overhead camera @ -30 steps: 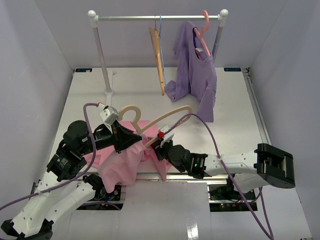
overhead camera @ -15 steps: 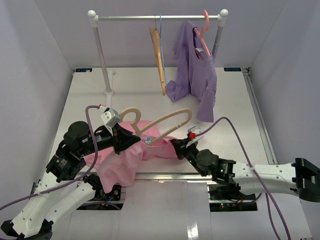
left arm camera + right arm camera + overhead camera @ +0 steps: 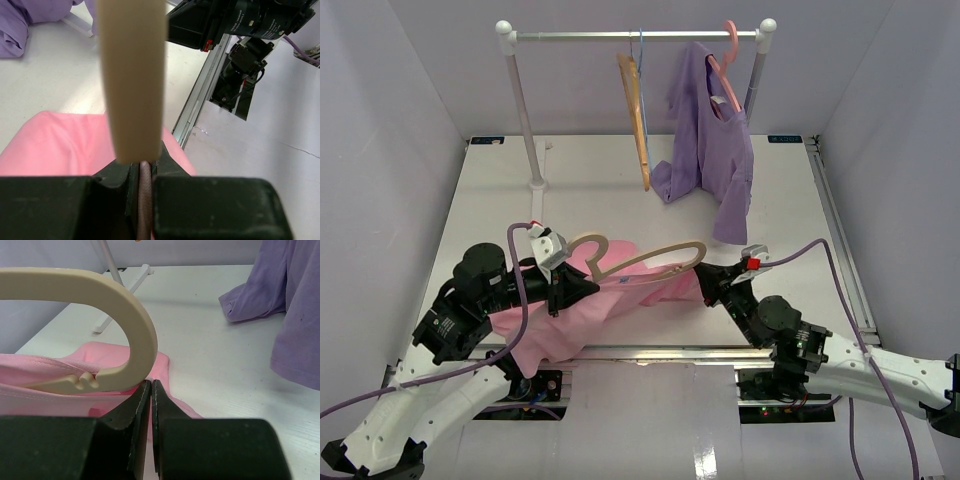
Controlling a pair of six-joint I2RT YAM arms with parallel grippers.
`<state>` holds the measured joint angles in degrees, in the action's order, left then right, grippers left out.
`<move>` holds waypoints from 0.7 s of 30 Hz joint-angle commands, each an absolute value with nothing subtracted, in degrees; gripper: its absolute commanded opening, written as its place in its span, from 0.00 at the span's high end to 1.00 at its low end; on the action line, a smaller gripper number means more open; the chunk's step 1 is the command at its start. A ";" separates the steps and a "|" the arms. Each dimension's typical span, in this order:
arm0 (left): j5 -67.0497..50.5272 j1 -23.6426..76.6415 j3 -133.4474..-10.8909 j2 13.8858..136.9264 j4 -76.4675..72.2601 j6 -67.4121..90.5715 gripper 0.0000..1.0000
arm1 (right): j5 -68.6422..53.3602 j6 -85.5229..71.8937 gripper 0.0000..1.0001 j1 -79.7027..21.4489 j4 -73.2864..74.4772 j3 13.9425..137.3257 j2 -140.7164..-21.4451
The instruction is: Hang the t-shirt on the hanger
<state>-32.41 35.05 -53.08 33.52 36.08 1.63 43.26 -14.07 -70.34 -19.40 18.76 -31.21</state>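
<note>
The t-shirt (image 3: 605,308) lies at the near edge of the tabletop (image 3: 610,190), drawn out between the two hands, with the hanger (image 3: 132,75) lying across it.

Left hand (image 3: 145,169): the fingers are closed down to a narrow slit. A thin dark-pink strip of cloth sits in the slit. The hanger's beige bar meets the fingertips directly above that strip; whether the bar is also clamped cannot be determined. Pink cloth spreads below and to the left of the fingers.

Right hand (image 3: 151,386): the fingers are pressed almost together, leaving a hairline gap. Their tips sit at a pink fold, directly beneath the rounded shoulder end of the hanger. Two small notches are visible on the underside of that end, and the cloth passes beneath it.

In the top view, the hanger's hook sits beside the left hand and its shoulder end reaches the right hand. On the left side, the cloth extends past the tabletop's near edge.

At the far side of the tabletop, a rack (image 3: 630,35) carries an orange hanger (image 3: 639,130) and a purple shirt (image 3: 715,150), well apart from both hands.
</note>
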 commanded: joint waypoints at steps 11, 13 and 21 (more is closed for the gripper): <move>-29.47 35.07 -54.56 32.97 39.81 -6.30 1.00 | 49.34 -12.78 0.92 -65.03 -14.48 24.38 -27.95; -29.38 35.07 -54.71 32.30 39.89 -8.05 1.00 | 48.93 -12.10 0.92 -63.81 -13.97 25.88 -27.28; -24.41 35.07 -56.34 33.98 42.35 -11.64 1.00 | 46.69 -11.23 0.92 -62.23 -8.18 31.38 -27.52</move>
<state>-29.22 35.23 -54.05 33.59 38.03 -8.54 41.33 -13.46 -63.76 -10.63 28.52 -29.16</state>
